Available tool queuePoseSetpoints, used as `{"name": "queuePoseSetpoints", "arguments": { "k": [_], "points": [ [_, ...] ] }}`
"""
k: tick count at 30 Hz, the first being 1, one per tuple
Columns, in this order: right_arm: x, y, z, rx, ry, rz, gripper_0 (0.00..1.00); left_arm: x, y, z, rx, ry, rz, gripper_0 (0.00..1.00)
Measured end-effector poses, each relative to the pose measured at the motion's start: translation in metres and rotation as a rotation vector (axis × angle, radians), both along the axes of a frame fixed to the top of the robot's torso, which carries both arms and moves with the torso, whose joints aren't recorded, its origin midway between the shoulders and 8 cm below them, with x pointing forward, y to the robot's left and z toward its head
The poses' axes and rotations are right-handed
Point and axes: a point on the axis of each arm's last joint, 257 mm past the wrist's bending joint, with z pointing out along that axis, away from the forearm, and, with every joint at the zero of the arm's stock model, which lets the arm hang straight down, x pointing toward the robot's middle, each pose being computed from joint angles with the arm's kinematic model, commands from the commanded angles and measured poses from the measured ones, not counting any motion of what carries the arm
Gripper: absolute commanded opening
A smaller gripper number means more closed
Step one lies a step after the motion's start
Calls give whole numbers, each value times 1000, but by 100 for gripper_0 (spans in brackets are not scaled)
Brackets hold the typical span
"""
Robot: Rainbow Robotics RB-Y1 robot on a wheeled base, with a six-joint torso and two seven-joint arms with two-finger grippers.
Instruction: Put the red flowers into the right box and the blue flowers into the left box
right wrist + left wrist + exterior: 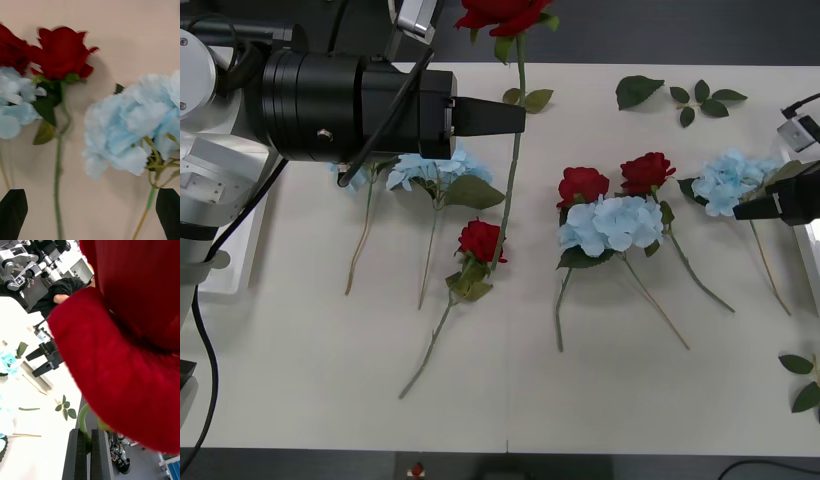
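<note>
Our left gripper has its black fingers pinched on the thin green stem of a deep red artificial rose, bloom lifted over the far table edge. To do this well, we keep the pinch firm and hold it still for the right gripper to come and take, without dragging the stem over the other flowers. Our right gripper, fingers spread, hovers beside a fluffy pale blue hydrangea near the right edge. The matte cream table bears more roses, hydrangeas and loose leaf sprigs; beyond it we glimpse lab equipment.
</note>
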Motion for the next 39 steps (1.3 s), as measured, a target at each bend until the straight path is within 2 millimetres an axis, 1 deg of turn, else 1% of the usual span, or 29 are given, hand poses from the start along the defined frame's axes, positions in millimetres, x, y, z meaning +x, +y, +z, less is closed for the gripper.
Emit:
{"name": "queuePoseSetpoints", "arguments": {
  "k": [3, 5, 8, 11, 13, 18, 24, 27, 32, 35, 39],
  "points": [
    [-11, 19, 28, 99, -5, 48, 100, 0, 0, 0, 0, 0, 0, 0],
    [-18, 31, 46, 143, -31, 111, 100, 0, 0, 0, 0, 0, 0, 0],
    [-27, 57, 76, 235, -92, 208, 100, 0, 0, 0, 0, 0, 0, 0],
    [-36, 84, 103, 349, -111, 245, 100, 0, 0, 0, 0, 0, 0, 0],
    [-47, 103, 114, 409, -105, 275, 100, 0, 0, 0, 0, 0, 0, 0],
    [-82, 147, 123, 459, -88, 398, 100, 0, 0, 0, 0, -1, 0, 0],
    [-116, 189, 139, 546, -123, 490, 100, 0, 0, 0, 0, -1, -1, 0],
    [-134, 208, 143, 605, -129, 524, 100, 0, 0, 0, 0, -1, -1, 0],
    [-152, 234, 136, 704, -117, 528, 100, 0, 0, 0, 0, -1, -1, 0],
    [-160, 251, 130, 763, -118, 499, 100, 0, 0, 0, 0, -1, -1, 0],
    [-173, 273, 122, 787, -155, 475, 100, 0, 0, 0, 0, -1, -1, 0]
  ]
}}
